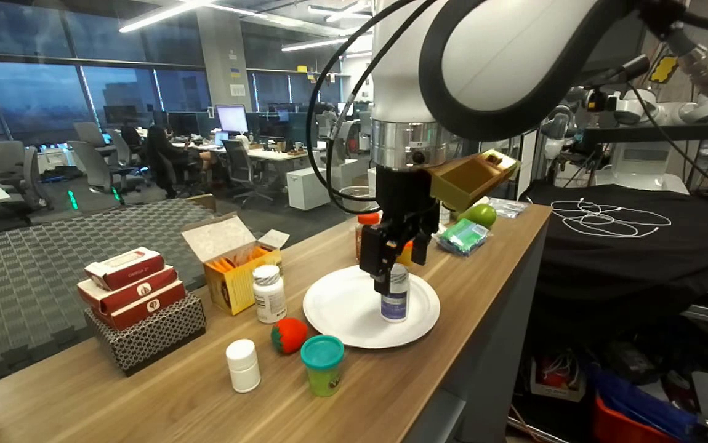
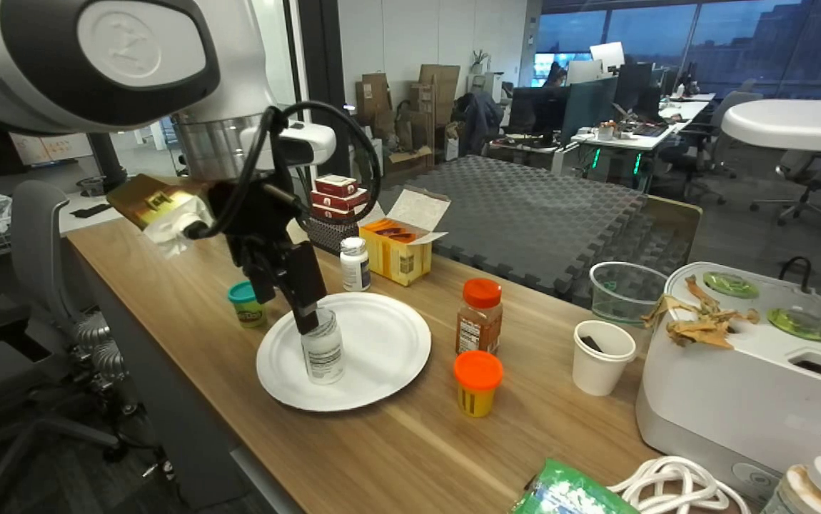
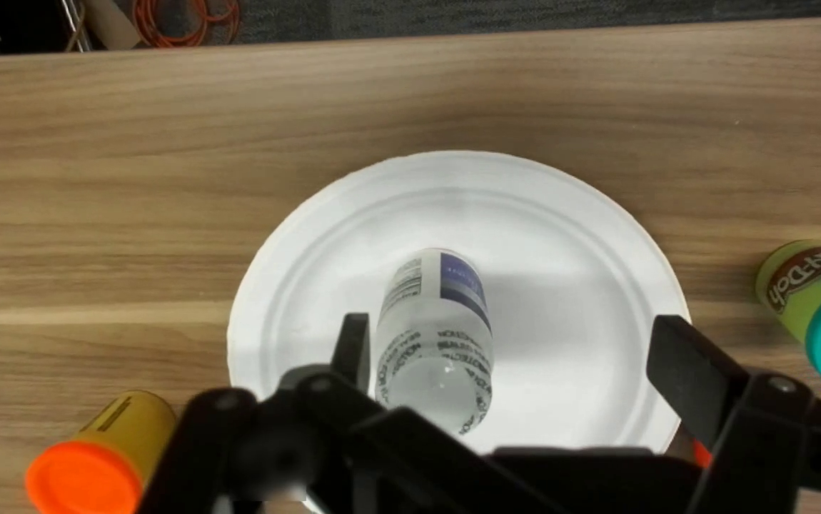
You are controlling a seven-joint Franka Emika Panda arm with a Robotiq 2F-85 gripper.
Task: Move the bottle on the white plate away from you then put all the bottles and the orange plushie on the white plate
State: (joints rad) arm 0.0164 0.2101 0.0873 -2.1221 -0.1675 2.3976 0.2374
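Note:
A white bottle with a blue label stands upright on the white plate; bottle and plate also show in the other views. My gripper is open just above the plate. In the wrist view the bottle is between the fingers, close to the left one, and the right finger is well apart. A second white bottle, a small white bottle and a red-orange plushie with green are beside the plate. The plushie and small bottle are hidden in an exterior view.
A teal-lidded tub and an orange-lidded tub flank the plate. An orange-capped jar, an open yellow box, stacked red boxes, a paper cup and a white appliance also stand on the counter.

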